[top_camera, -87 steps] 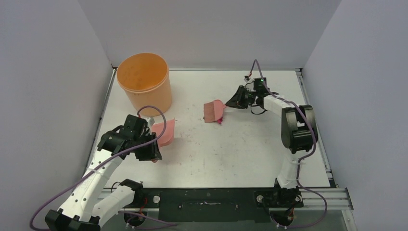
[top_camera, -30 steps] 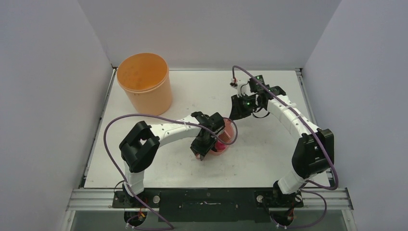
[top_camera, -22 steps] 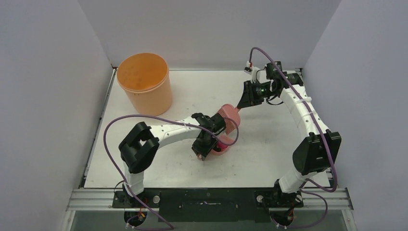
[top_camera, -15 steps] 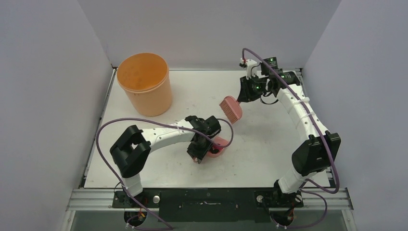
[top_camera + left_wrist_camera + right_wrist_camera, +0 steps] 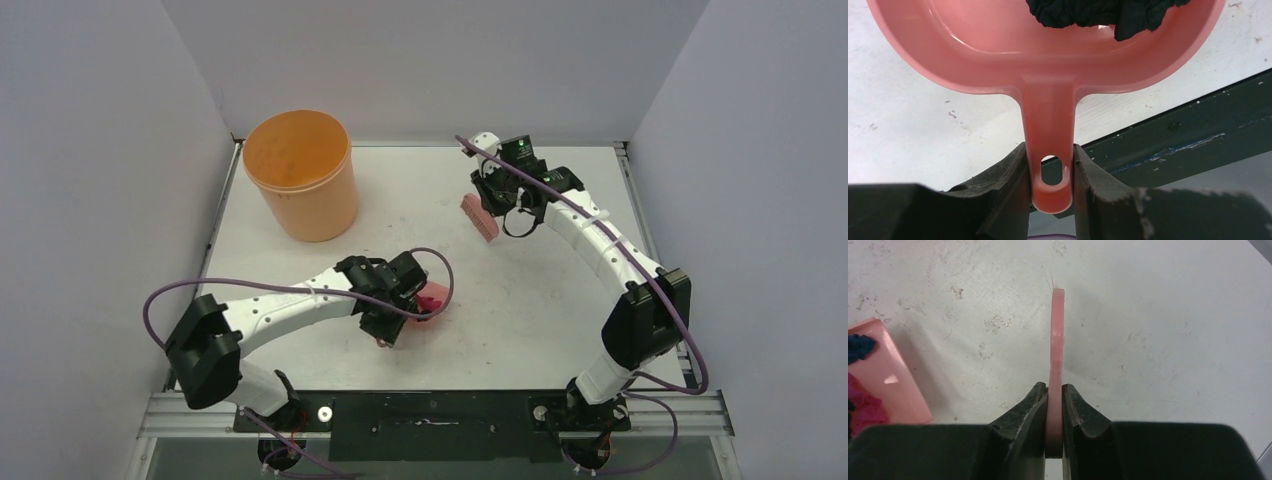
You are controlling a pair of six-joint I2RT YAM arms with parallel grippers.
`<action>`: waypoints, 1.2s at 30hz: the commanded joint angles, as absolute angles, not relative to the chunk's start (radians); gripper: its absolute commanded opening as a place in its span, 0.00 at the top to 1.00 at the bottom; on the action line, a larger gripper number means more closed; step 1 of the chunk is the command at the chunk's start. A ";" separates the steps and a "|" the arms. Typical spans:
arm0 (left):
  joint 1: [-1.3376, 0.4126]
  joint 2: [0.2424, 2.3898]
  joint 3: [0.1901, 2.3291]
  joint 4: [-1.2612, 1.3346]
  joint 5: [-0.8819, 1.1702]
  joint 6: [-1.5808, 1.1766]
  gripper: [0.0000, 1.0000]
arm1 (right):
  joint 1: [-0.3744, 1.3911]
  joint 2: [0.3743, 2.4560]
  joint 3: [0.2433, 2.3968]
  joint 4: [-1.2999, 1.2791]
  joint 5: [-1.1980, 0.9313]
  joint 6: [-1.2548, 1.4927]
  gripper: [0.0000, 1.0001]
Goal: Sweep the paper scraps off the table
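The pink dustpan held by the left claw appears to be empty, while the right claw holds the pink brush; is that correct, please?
Not quite: the pink dustpan is not empty. The left wrist view shows a black paper scrap lying in it. The rest is right: the left claw grips the dustpan by its handle, and the right claw holds the pink brush.

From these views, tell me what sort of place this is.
Probably a robot lab test cell: a scuffed white table boxed in by plain grey walls, left arm and right arm bolted at its near edge, an orange bucket.
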State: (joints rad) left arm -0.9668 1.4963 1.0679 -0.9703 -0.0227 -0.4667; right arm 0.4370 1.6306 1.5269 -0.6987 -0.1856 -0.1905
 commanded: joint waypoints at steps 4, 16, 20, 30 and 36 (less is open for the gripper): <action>-0.969 1.299 1.043 -0.965 -0.107 -0.527 1.00 | 0.403 1.539 1.469 -0.638 -0.171 -0.130 0.95; -0.963 1.203 1.120 -1.019 -0.205 -0.515 1.00 | 0.230 1.375 1.355 -0.719 -0.538 -0.067 0.95; -0.954 1.191 1.152 -1.034 -0.227 -0.502 1.00 | 0.207 1.323 1.263 -0.691 -0.611 -0.057 0.95; -0.877 1.216 1.229 -0.976 -0.195 -0.464 1.00 | 0.132 1.376 1.031 -0.580 -1.169 -0.091 0.95; -0.793 1.281 1.352 -0.959 -0.139 -0.430 1.00 | 0.110 1.453 0.945 -0.577 -1.281 -0.181 0.95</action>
